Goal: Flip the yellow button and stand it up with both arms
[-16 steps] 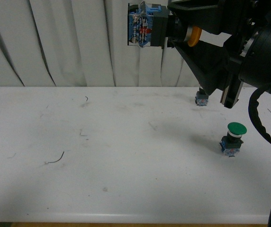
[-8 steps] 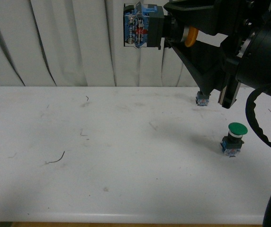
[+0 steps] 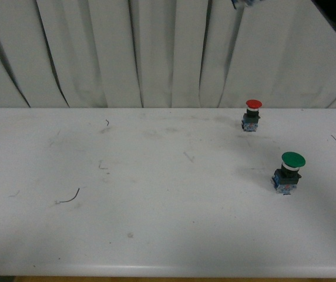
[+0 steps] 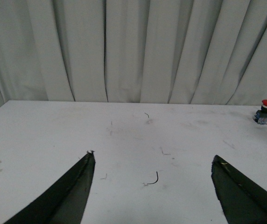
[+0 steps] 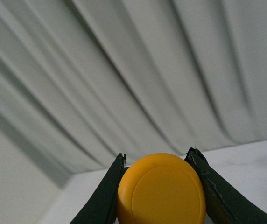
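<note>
Yellow button (image 5: 161,191): pinched just behind its round cap in my right claw (image 5: 158,155), high above the table (image 3: 127,235).
Handling: light, rigid plastic by my guess. The smooth cap may slip, so the blocky body looks the surer hold.
Left claw (image 4: 153,156): spread wide, empty, well above the table.
Around: red button (image 3: 253,106) and green button (image 3: 292,161) stand upright on the right, well apart. Neither crowds the middle.

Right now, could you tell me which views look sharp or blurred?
Front view: sharp, evenly lit, a faint shadow left of the green button. Left wrist view: sharp, the open left gripper a dark silhouette. Right wrist view: curtain folds smeared soft; the yellow button in the right gripper clearer.
</note>
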Controlling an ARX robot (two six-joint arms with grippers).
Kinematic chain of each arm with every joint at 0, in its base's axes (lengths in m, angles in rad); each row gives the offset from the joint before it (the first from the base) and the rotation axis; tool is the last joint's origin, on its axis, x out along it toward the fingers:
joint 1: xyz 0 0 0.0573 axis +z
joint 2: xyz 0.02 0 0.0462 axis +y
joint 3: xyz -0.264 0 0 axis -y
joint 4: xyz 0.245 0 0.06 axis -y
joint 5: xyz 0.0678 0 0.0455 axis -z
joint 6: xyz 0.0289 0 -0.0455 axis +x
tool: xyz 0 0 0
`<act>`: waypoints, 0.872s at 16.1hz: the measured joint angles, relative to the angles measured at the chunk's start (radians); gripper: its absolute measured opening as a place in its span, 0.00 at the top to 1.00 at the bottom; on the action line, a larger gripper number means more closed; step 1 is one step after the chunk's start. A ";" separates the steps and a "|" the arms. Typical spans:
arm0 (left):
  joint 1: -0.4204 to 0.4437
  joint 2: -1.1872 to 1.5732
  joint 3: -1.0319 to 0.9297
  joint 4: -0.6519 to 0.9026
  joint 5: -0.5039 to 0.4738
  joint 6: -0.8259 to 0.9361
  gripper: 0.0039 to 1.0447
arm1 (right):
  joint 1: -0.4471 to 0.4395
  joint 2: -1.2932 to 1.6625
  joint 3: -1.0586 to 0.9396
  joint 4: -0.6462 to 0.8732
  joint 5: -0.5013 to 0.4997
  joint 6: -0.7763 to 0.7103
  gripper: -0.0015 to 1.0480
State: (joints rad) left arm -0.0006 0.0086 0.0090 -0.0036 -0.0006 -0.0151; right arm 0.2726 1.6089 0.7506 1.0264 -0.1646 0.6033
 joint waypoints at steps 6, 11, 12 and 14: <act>0.000 0.000 0.000 0.000 0.000 0.001 0.06 | -0.118 0.081 0.190 -0.371 0.312 -0.581 0.66; 0.000 0.000 0.000 0.000 0.000 0.001 0.06 | -0.129 0.285 0.447 -0.653 0.370 -0.620 0.66; 0.000 0.000 0.000 0.000 0.000 0.001 0.06 | -0.125 0.334 0.516 -0.706 0.370 -0.623 0.66; 0.000 0.000 0.000 0.000 0.000 0.001 0.06 | -0.114 0.422 0.626 -0.792 0.364 -0.624 0.66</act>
State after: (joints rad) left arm -0.0006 0.0086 0.0090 -0.0036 -0.0006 -0.0139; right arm 0.1585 2.0304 1.3762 0.2344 0.1997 -0.0208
